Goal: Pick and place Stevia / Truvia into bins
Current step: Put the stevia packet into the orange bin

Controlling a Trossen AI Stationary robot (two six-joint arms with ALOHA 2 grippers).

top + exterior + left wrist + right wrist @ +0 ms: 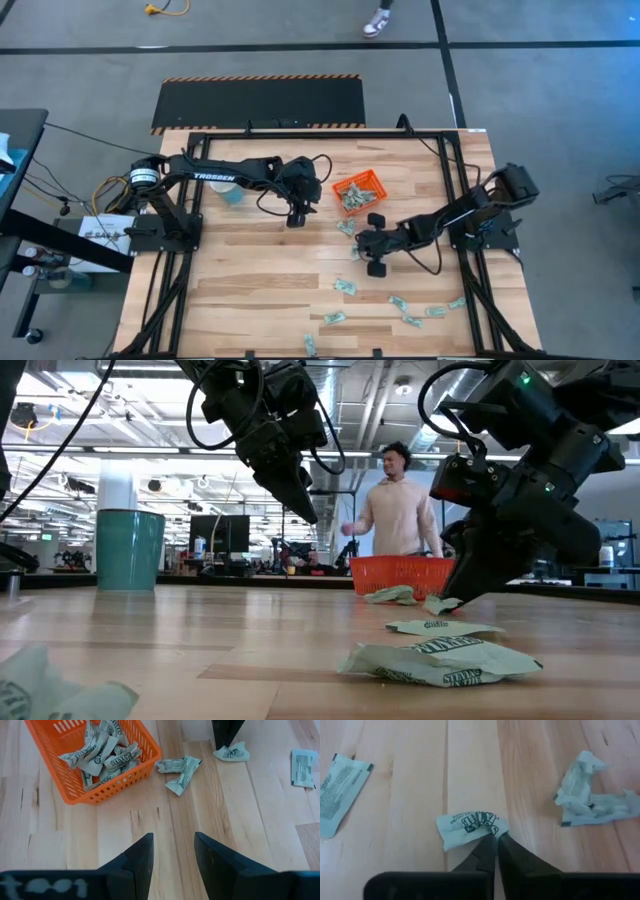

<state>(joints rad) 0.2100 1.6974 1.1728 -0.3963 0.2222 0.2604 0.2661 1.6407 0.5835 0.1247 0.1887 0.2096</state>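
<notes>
Beside the orange tray, bare wood around two crumpled packets. Right gripper down on table, pinched shut on one Truvia packet. Left gripper half-spread above, empty.

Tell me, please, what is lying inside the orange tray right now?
The orange tray holds a heap of crumpled sweetener packets. Whatever lies beneath the top ones, and the tray's floor there, is covered.

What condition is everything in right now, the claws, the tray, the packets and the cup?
Right claw: shut on a crumpled pale green paper packet.
Left claw: open, empty, above the wooden table.
Orange plastic mesh tray: upright, holding packets.
Loose packets: scattered on the table.
Light-blue cup: upright.
</notes>
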